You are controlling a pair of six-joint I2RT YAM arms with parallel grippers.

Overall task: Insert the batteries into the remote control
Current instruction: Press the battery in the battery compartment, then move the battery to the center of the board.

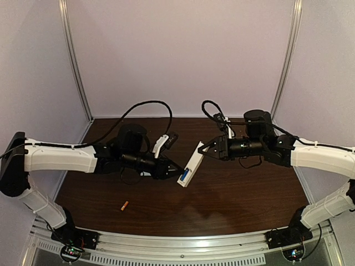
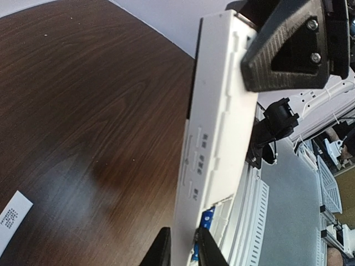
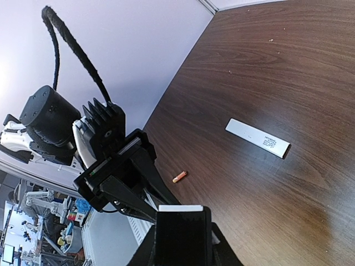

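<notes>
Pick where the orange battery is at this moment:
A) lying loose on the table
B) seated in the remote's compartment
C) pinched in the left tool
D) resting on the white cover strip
A: the orange battery lies by itself on the dark table near the front edge, well apart from the remote control, which the right tool holds up by its far end.

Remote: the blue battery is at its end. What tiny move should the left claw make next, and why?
Probably the left claw should nudge the blue battery flat into the remote. It sits at the remote's open end, right by that claw's tips, while the right claw holds the other end in the air. The orange battery lies on the table, so it comes after.
</notes>
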